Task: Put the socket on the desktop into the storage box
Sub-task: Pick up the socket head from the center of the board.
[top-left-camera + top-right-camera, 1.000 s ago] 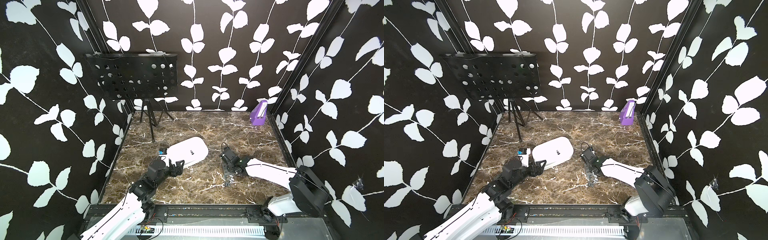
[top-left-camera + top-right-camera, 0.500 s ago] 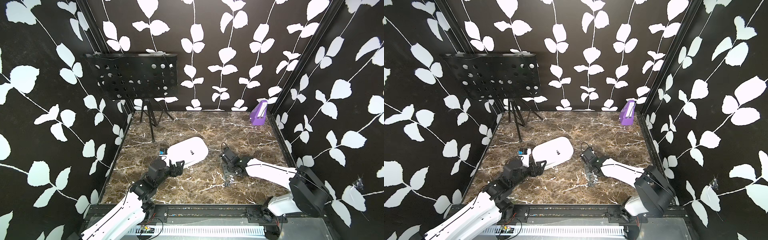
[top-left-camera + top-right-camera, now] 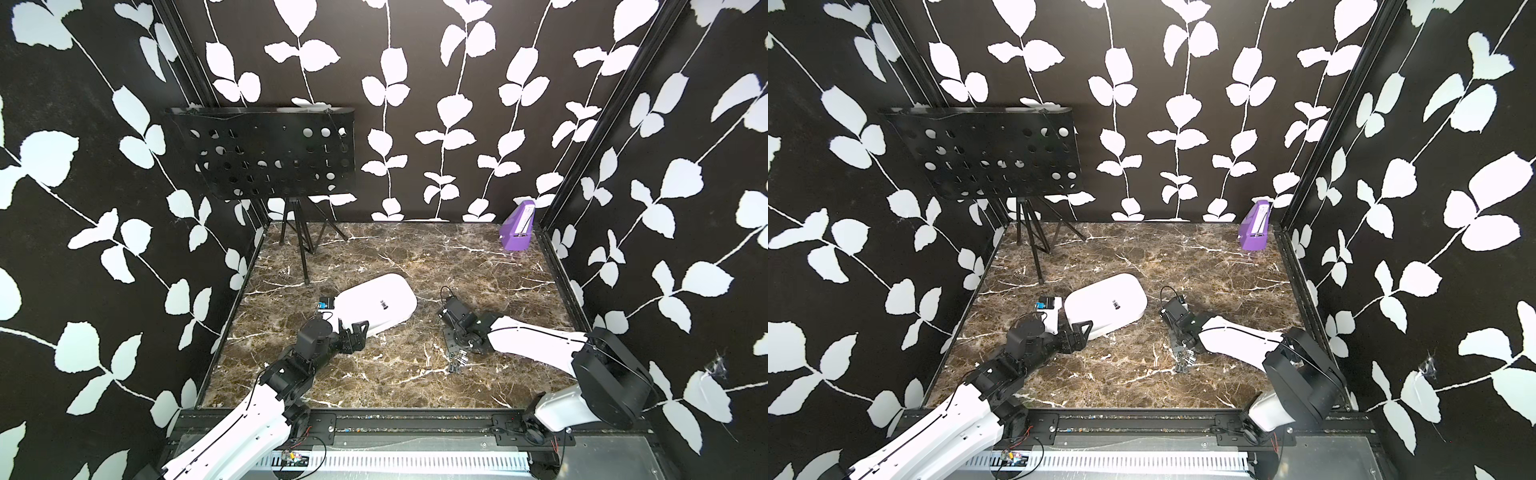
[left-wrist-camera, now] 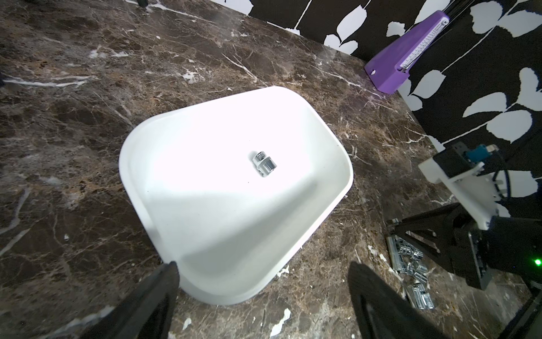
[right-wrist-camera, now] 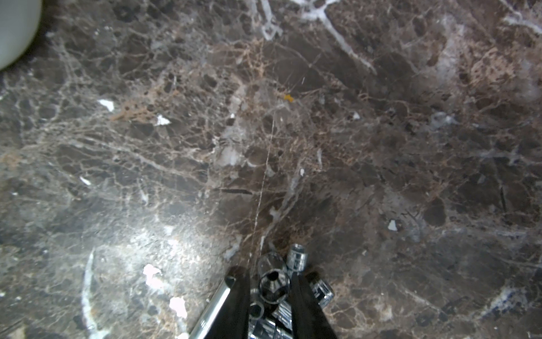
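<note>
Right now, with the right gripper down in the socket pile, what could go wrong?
The right gripper straddles one socket, but other sockets crowd it, so a lift may drag or scatter them. It sits near the fingertips and might slip. The left gripper, open at a corner of the box, is well clear of the pile.

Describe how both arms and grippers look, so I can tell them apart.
Both arms match: white shells on the left arm and right arm, with black joints and a thin dark line along each shell. The left gripper and right gripper are all black. A black cable loops at the right wrist.
</note>
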You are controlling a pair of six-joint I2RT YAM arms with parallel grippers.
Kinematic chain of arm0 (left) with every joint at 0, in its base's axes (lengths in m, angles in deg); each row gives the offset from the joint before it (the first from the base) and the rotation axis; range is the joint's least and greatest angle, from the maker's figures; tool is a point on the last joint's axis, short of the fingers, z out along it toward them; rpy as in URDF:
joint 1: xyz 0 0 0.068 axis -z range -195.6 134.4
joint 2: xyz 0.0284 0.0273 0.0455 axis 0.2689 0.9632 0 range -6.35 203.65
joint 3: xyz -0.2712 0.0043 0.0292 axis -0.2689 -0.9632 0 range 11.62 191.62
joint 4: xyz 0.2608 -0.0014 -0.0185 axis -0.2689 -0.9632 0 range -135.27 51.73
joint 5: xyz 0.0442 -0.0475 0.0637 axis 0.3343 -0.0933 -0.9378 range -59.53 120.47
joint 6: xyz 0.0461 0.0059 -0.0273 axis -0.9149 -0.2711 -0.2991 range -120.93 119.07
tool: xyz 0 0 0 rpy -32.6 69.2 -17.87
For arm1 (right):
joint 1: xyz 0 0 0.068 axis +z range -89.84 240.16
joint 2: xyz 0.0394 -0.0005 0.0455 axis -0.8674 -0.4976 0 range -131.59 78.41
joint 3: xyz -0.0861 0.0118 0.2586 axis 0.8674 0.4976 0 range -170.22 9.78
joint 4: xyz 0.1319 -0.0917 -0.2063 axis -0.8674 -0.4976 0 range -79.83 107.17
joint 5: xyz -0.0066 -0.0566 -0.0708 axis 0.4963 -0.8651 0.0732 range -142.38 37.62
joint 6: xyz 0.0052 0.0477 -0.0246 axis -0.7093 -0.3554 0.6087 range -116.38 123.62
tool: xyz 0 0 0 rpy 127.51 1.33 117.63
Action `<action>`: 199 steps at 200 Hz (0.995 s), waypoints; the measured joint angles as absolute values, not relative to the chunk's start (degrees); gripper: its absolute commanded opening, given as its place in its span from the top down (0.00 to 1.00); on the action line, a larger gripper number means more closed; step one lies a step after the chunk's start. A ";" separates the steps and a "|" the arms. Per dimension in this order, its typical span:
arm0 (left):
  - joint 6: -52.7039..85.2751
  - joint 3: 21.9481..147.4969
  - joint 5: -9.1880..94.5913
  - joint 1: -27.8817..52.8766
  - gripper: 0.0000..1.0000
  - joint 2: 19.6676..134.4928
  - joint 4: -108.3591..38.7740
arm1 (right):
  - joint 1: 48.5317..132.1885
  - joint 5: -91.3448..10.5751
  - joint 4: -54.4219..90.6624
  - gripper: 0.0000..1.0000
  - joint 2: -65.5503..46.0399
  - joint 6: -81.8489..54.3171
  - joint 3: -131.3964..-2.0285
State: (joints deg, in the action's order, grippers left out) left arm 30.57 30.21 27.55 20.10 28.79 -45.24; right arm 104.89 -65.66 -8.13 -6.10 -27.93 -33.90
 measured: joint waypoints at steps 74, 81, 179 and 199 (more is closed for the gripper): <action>30.62 30.21 27.55 20.10 0.10 28.44 -45.24 | 104.89 -65.62 -8.13 0.74 -6.84 -27.82 -33.90; 30.62 30.21 27.55 20.10 0.10 28.44 -45.24 | 104.89 -65.60 -8.11 0.74 -6.95 -27.80 -33.90; 30.62 30.21 27.40 20.10 0.10 27.34 -45.41 | 104.89 -65.22 -7.91 0.82 -7.48 -26.99 -33.90; 30.62 30.21 27.31 20.10 0.10 26.86 -45.72 | 104.89 -64.96 -7.47 0.86 -5.31 -26.51 -33.73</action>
